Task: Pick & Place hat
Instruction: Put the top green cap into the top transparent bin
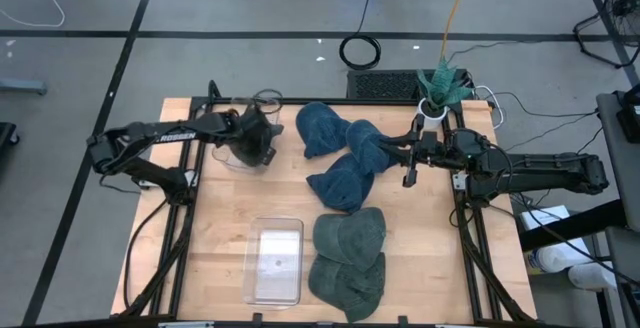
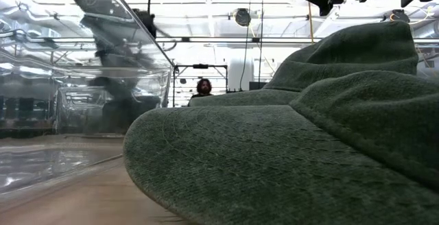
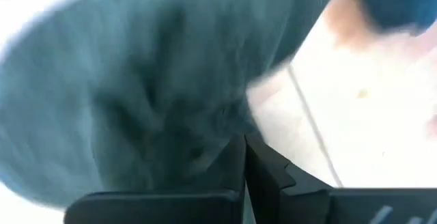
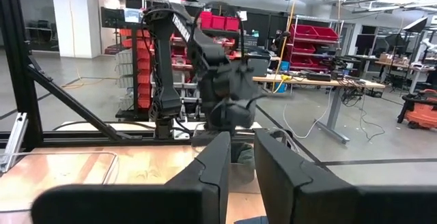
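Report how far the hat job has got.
Done: nothing clearly placed yet; the near clear bin looks empty. In hand: the left gripper is shut on a dark hat, held over the far clear bin. The right gripper sits beside the blue hats, holding nothing visible. Left: the blue hats and the green hats lie on the table.

Both arms are matte black, built of 6 jointed tubular links. The left arm point(image 1: 160, 138) carries white lettering along its forearm link. The right arm point(image 1: 540, 171) shows black cabling and blocky dark fingers point(image 4: 276, 173).
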Controlling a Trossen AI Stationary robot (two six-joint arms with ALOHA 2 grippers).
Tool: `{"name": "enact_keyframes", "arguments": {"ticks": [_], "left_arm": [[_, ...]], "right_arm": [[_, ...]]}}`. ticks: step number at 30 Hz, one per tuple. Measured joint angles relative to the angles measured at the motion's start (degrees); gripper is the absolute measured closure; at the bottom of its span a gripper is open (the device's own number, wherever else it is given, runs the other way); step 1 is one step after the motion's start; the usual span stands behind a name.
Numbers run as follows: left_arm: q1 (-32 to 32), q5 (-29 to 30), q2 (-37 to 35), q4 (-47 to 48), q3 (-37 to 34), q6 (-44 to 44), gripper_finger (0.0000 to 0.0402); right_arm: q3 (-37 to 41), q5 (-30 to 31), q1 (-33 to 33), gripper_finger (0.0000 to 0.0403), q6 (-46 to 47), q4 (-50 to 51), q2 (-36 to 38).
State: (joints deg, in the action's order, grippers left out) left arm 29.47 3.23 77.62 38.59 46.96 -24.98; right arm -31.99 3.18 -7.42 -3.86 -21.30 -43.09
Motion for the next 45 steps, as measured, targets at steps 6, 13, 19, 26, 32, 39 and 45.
{"name": "enact_keyframes", "arguments": {"ticks": [6, 13, 19, 26, 32, 39, 45], "left_arm": [[0.5, 6.9, -0.1, 2.3, 6.1, 2.1, 0.0395], [3.7, 6.0, 2.1, -5.9, 4.9, 3.7, 0.0397], [6.4, 6.3, 9.3, -7.0, 3.8, 3.4, 0.0385], [7.7, 7.1, 17.3, -11.3, 4.2, 4.0, 0.0396], [7.5, 5.6, 14.9, -10.1, 5.8, 5.6, 0.0385], [7.5, 5.6, 5.6, -8.9, 7.2, 7.7, 0.0389], [6.3, -2.3, -4.8, -8.3, 7.2, 22.6, 0.0362]], "right_arm": [[0.0, 0.0, 0.0, 0.0348, 0.0, 0.1, 0.0], [0.0, 0.0, 0.0, 0.0348, 0.1, 0.1, 0.0], [0.0, 0.0, 0.0, 0.0348, 0.1, 0.1, 0.0], [0.0, 0.0, 0.0, 0.0348, 0.1, 0.2, 0.0], [0.0, 0.0, 0.0, 0.0348, 0.0, 0.2, 0.0], [0.0, 0.0, 0.0, 0.0348, 0.0, 0.2, 0.0], [0.0, -1.0, 0.1, 0.0348, -0.7, 0.4, 0.0]]}}
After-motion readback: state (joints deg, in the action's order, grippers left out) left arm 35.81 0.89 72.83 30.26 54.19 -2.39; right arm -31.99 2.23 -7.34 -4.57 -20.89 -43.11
